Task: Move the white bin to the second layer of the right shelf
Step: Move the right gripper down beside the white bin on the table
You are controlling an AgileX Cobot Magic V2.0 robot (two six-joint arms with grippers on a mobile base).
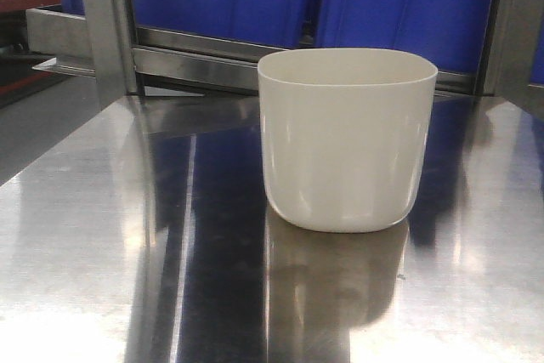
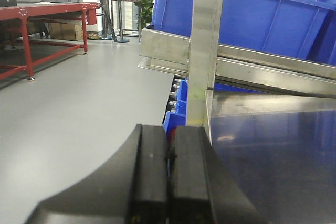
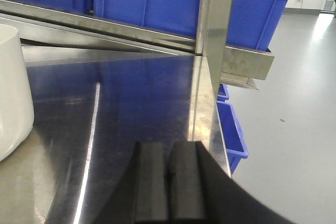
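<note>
white bin (image 1: pixel 347 138) whole front cam (r wrist edge) | l tool (image 2: pixel 169 140), r tool (image 3: pixel 169 153) closed

— where's the bin (image 1: pixel 347 138)?
— on the tabletop (image 1: pixel 127 252), a little right of centre, in front of me. the rack bar (image 1: pixel 195 61) runs behind it, and the crates (image 1: pixel 399 6) sit behind that.
— your grippers?
— my left gripper (image 2: pixel 168 177) is by the table's left edge. my right gripper (image 3: pixel 169 182) is near the right edge, with the bin to its left.
</note>
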